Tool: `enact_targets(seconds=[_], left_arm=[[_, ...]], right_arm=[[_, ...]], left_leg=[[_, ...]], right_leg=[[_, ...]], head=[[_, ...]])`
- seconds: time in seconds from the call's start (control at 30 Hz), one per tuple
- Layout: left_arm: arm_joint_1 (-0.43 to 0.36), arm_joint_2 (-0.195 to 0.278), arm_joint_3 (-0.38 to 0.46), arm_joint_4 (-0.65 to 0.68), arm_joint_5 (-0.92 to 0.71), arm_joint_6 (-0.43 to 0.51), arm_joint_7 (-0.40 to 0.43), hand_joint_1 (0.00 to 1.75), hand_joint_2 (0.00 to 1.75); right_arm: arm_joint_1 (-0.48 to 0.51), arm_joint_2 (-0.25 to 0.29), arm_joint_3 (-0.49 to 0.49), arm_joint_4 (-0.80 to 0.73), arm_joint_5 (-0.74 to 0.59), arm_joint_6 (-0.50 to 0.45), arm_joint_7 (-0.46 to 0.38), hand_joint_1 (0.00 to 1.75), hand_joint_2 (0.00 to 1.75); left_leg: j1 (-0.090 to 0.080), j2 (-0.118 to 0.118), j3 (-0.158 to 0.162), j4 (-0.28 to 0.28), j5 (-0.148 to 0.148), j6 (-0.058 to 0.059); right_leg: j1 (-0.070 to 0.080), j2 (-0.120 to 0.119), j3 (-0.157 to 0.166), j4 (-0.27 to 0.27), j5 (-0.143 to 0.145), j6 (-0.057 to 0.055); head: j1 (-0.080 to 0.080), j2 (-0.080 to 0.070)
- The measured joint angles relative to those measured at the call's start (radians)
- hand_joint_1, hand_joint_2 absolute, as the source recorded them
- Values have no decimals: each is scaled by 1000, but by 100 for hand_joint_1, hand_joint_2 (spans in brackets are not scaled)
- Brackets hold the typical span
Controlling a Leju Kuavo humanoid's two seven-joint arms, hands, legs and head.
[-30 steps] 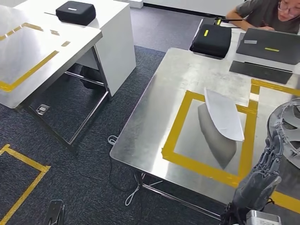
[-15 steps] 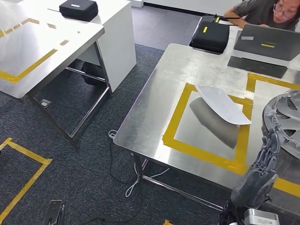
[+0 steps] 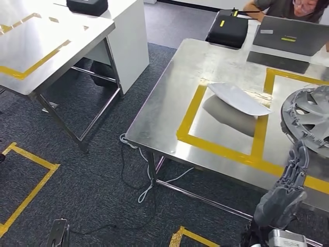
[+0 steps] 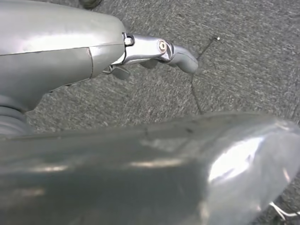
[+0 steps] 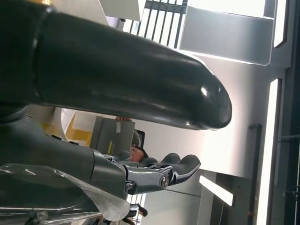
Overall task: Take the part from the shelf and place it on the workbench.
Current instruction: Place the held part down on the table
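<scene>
The part (image 3: 237,98), a white curved panel, lies on the steel workbench (image 3: 170,110), across the far edge of the yellow taped square (image 3: 217,149). Its dark reflection shows beneath it. My right hand (image 3: 285,193) hangs below the bench's near right edge, fingers straight and apart, holding nothing. In the right wrist view that hand (image 5: 159,173) points toward the room with nothing in it. My left hand (image 4: 106,56) hangs over grey carpet in the left wrist view, its fingers (image 4: 176,54) stretched out and holding nothing.
A grey wheel cover (image 3: 310,116) lies on the bench's right side. A black case (image 3: 226,31) and an open grey laptop sit at the far edge, where a person (image 3: 294,6) leans in. Another steel table (image 3: 38,46) stands left; a cable (image 3: 143,175) trails on the carpet.
The whole view has shifted: the workbench now sits higher and farther off, and more carpet shows. The part looks flatter on the bench. My right hand stays low with nothing in it.
</scene>
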Motion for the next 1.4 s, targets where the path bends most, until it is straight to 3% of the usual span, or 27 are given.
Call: enact_targets(seconds=[0.07,0.13,0.17,0.2,0.23,0.27,0.33,0.4,0.43,0.5,0.57,0.6,0.67,0.7,0.73,0.8,0.87,0.93,0.97,1.03,1.07,1.13,1.2,1.23,1.3,1.37,1.4], left_arm=[[2,1,1,0,0,0,0,0,0],[4,1,3,0,1,0,0,0,0],[4,2,3,0,1,0,0,0,0],[4,2,4,0,1,0,0,0,0],[4,3,4,0,1,0,0,0,0],[4,3,4,0,1,0,-1,0,0],[4,4,6,0,1,0,-1,0,0],[2,6,7,0,1,0,-2,0,0],[1,6,7,0,1,0,-2,0,0],[1,6,9,0,1,-1,-3,0,0],[1,5,11,0,2,-1,-3,0,0],[1,5,12,0,2,-2,-3,0,0],[0,5,13,0,2,-2,-3,0,0],[0,5,14,0,2,-2,-3,0,0],[1,6,14,0,2,-2,-3,0,0],[1,6,15,0,2,-2,-3,0,0],[1,6,15,0,2,-2,-3,0,0],[0,5,15,0,2,-2,-3,0,0],[0,5,15,0,2,-2,-4,0,0],[1,7,16,0,2,-2,-4,0,0],[3,7,16,0,2,-2,-4,0,0],[6,8,16,0,2,-2,-4,0,0],[7,7,17,0,2,-2,-4,0,0],[7,7,17,0,2,-2,-4,0,0],[7,7,17,0,2,-2,-4,0,0],[7,7,18,0,2,-2,-4,0,0],[6,7,18,0,2,-2,-4,0,0]], right_arm=[[0,0,1,0,0,0,1,0,0],[-1,0,1,0,0,0,2,0,0],[-1,0,1,0,0,0,3,0,0],[-1,0,1,0,0,1,3,0,0],[-1,0,1,0,0,1,4,0,0],[-1,0,1,0,0,1,5,0,0],[-2,0,1,0,1,1,6,0,0],[-4,0,2,0,2,2,7,0,0],[-6,0,2,0,2,2,7,0,0],[-10,0,3,0,3,3,7,0,0],[-11,0,4,0,4,4,8,0,0],[-12,0,4,0,5,3,9,0,0],[-13,0,4,1,6,3,10,0,0],[-13,0,4,1,6,3,10,0,0],[-13,0,4,1,6,3,10,0,0],[-13,0,4,1,6,3,11,0,0],[-15,0,5,1,6,3,11,0,0],[-18,0,6,0,6,3,11,0,0],[-18,0,6,0,7,3,11,0,0],[-18,0,7,-1,7,3,11,0,0],[-18,0,7,-1,7,3,11,0,0],[-18,0,8,-1,6,3,12,0,0],[-17,0,9,-1,6,3,12,0,0],[-17,0,9,-1,6,3,12,0,0],[-17,0,9,-1,6,3,12,0,0],[-17,0,9,-1,6,3,12,0,0],[-17,0,9,-2,6,2,12,0,0]], left_leg=[[3,-1,-13,27,-36,-13],[8,-2,-38,124,-134,-24],[10,-2,-50,190,-181,-28],[12,-2,-57,247,-207,-30],[13,-2,-53,281,-210,-31],[14,-2,-34,277,-192,-31],[14,-2,52,167,-142,-25],[11,-4,136,32,-130,-16],[9,-4,154,-5,-135,-12],[6,-4,148,-23,-132,-1],[8,0,128,-29,-111,17],[9,2,115,-32,-98,26],[8,4,84,-32,-74,36],[6,4,67,-31,-61,38],[5,4,50,-30,-47,38],[3,4,14,-27,-22,36],[1,3,-13,-19,0,30],[-1,2,-28,-8,18,22],[0,2,-32,-6,27,16],[3,2,-38,-6,41,4],[5,1,-43,2,27,-3],[10,-1,-60,69,-61,-16],[15,-1,-81,199,-164,-26],[16,-1,-85,259,-184,-30],[20,-1,-57,293,-155,-34],[24,-1,35,189,-112,-34],[24,-2,88,111,-113,-31]], right_leg=[[-2,-4,-16,1,16,-19],[-3,-8,-35,1,36,-32],[-2,-9,-45,2,46,-34],[-1,-9,-56,4,56,-34],[0,-9,-69,8,66,-33],[0,-9,-83,13,75,-32],[1,-9,-111,25,88,-28],[3,-9,-131,35,100,-20],[4,-9,-138,38,107,-15],[4,-10,-148,37,123,-2],[2,-6,-163,51,102,9],[1,-4,-177,80,64,13],[-1,-2,-208,188,-40,19],[-2,-2,-218,251,-76,21],[-2,-2,-219,299,-85,22],[-2,-2,-179,308,-36,22],[-1,-2,-73,184,9,16],[1,-2,36,27,-9,8],[3,-1,63,-17,-25,4],[4,-3,56,-32,-23,-8],[3,-4,46,-31,-13,-16],[0,-8,20,-30,13,-29],[0,-10,-9,-26,38,-33],[1,-10,-25,-21,49,-32],[0,-11,-61,-4,68,-29],[-1,-11,-99,18,81,-23],[0,-11,-113,29,85,-19]], head=[[-3,0],[-7,0],[-8,0],[-9,0],[-9,0],[-9,0],[-9,0],[-9,0],[-9,0],[-8,0],[-7,0],[-5,0],[-2,0],[-1,0],[0,0],[0,0],[0,0],[0,0],[0,0],[0,0],[0,0],[-4,0],[-7,0],[-7,0],[-7,0],[-7,0],[-7,0]])
